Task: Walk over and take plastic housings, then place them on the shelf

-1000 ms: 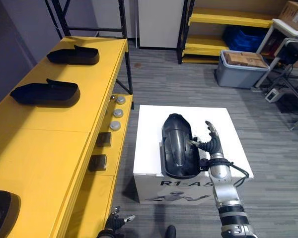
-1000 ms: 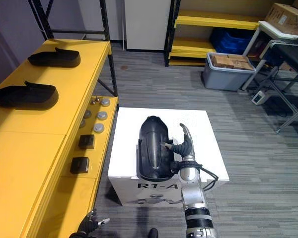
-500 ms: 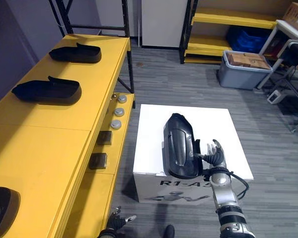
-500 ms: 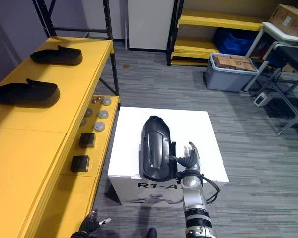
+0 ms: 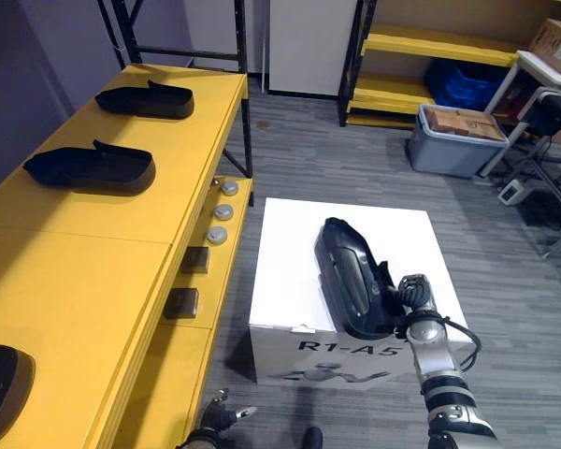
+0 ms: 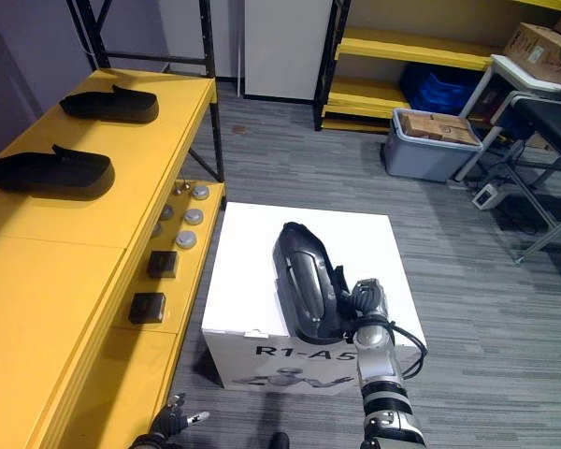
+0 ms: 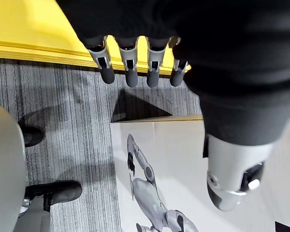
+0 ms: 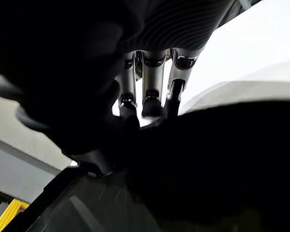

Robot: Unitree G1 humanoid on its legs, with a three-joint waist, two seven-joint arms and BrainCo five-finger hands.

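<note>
Glossy black plastic housing [image 5: 351, 285], seemingly tilted, atop white box [image 5: 285, 271]

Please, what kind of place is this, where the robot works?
Probably a workshop or storeroom. A black steel rack with yellow boards stands at the back. A long yellow shelf bears black plastic housings. A grey bin of cardboard boxes sits on the floor.

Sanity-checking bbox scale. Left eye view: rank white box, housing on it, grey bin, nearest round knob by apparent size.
1. white box
2. housing and grey bin: about alike; the bin stands farther off, so unranked
3. round knob
</note>
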